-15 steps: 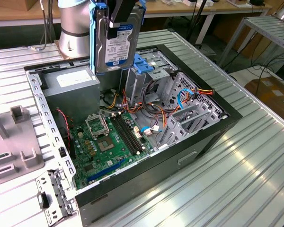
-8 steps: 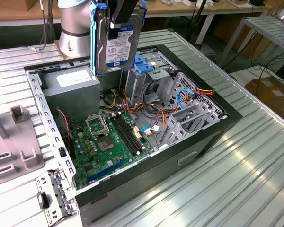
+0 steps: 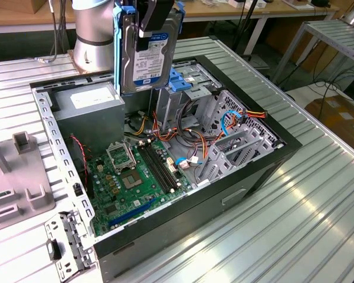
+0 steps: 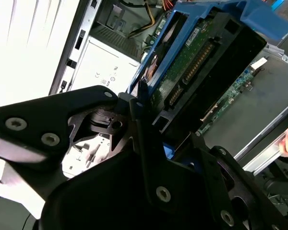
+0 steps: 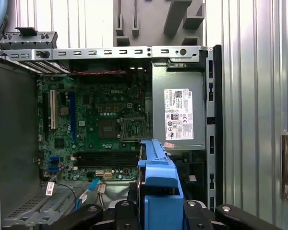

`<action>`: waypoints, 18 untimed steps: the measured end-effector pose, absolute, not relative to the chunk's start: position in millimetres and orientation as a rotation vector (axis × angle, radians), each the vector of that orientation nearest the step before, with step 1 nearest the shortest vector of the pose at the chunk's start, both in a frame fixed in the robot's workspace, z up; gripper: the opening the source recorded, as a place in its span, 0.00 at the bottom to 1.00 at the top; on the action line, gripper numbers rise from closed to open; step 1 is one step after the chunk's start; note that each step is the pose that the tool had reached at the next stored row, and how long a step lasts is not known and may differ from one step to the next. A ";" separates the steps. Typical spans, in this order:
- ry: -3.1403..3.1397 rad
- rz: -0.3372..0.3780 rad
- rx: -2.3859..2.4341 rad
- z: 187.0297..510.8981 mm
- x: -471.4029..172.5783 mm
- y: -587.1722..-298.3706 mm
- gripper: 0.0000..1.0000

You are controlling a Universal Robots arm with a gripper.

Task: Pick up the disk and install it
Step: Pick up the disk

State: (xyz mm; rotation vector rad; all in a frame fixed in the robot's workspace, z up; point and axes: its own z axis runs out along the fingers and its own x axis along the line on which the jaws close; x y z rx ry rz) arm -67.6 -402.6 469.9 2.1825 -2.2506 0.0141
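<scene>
The disk point(image 3: 148, 50) hangs on edge above the back of the open computer case point(image 3: 265, 168), its white label with a blue band facing the exterior view. Blue plastic rails run along its sides. My gripper point(image 3: 147, 29) is shut on the disk from above. In the second wrist view the disk point(image 4: 192, 62) shows its green circuit board and connector, with the black fingers point(image 4: 144, 124) clamped on its sides. In the first wrist view the blue rail of the disk point(image 5: 158, 187) points down toward the case, between the motherboard and the power supply.
Inside the case lie the green motherboard point(image 3: 130, 177), a grey power supply box point(image 3: 85, 109) with a white sticker, drive bays with a blue clip point(image 3: 180, 79) and loose cables point(image 3: 224, 127). A grey fixture point(image 3: 23, 177) stands on the ribbed table at the exterior view's left.
</scene>
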 end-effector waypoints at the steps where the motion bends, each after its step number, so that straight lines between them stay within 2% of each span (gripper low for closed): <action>1: -2.250 0.014 2.182 469.9 -67.6 -403.8 0.36; 18: -2.251 0.014 2.182 469.8 -67.6 -419.8 0.36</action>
